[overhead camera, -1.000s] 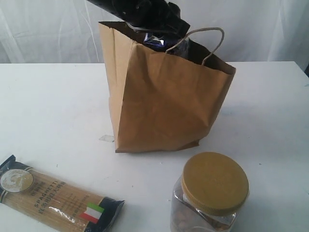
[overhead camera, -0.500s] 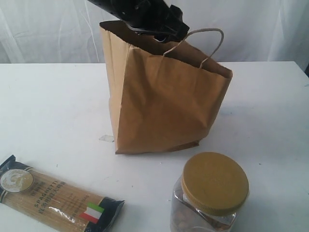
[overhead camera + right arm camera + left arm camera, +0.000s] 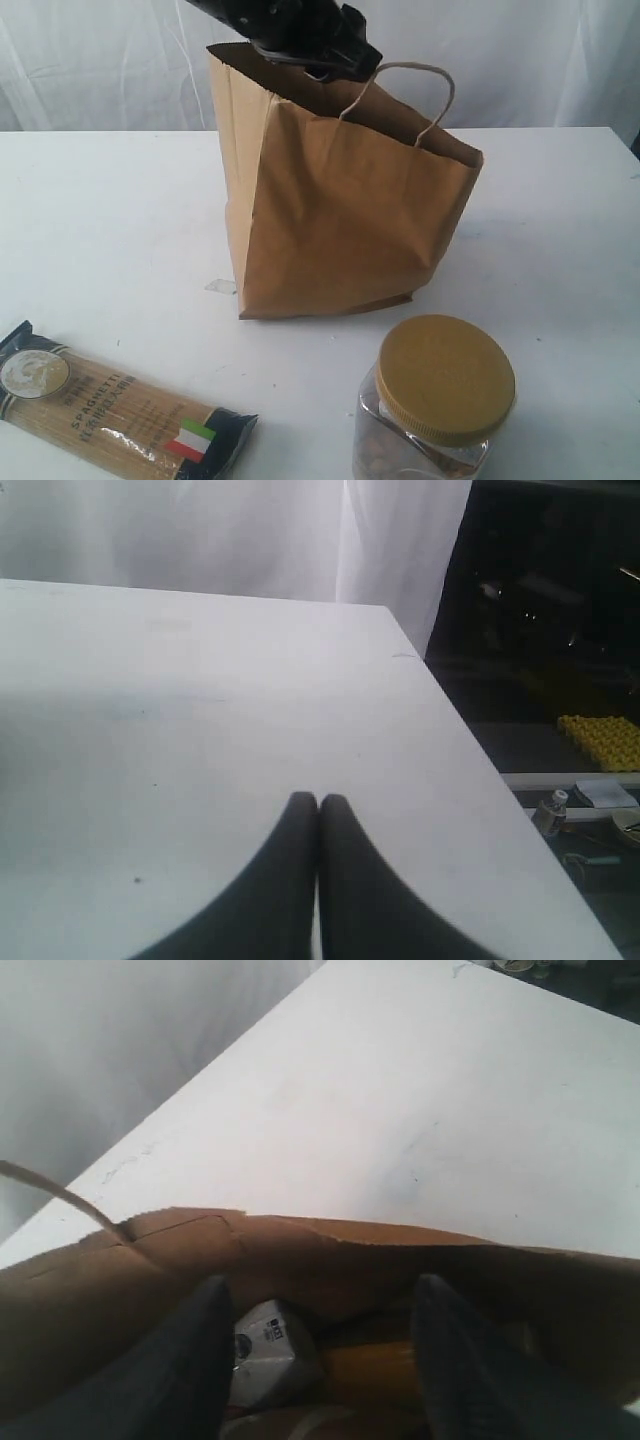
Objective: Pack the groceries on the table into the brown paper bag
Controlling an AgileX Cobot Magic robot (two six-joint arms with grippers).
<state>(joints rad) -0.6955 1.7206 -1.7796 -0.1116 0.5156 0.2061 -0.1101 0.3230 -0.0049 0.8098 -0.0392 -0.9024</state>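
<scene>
The brown paper bag (image 3: pixel 340 210) stands upright mid-table on the white table (image 3: pixel 100 220). My left gripper (image 3: pixel 328 62) hovers at its open mouth. In the left wrist view this gripper (image 3: pixel 320 1305) is open over the bag's rim (image 3: pixel 300 1245), holding nothing. Down inside lie a small white carton (image 3: pixel 268 1355) and a brown-orange pouch (image 3: pixel 365 1375). The spaghetti pack (image 3: pixel 120 410) lies flat at the front left. The clear jar with mustard lid (image 3: pixel 440 395) stands at the front right. My right gripper (image 3: pixel 318 802) is shut and empty over bare table (image 3: pixel 200 700). The bottle and can are out of view.
A white curtain (image 3: pixel 90 60) hangs behind the table. A small scrap of tape (image 3: pixel 220 286) lies by the bag's left base. In the right wrist view the table edge (image 3: pixel 470 750) runs close by, with dark floor and a yellow object (image 3: pixel 600 740) beyond.
A dark blue item seen at the bag's mouth under my left gripper has dropped out of sight into the bag. The gripper has lifted slightly, and the bag's handle shifted.
</scene>
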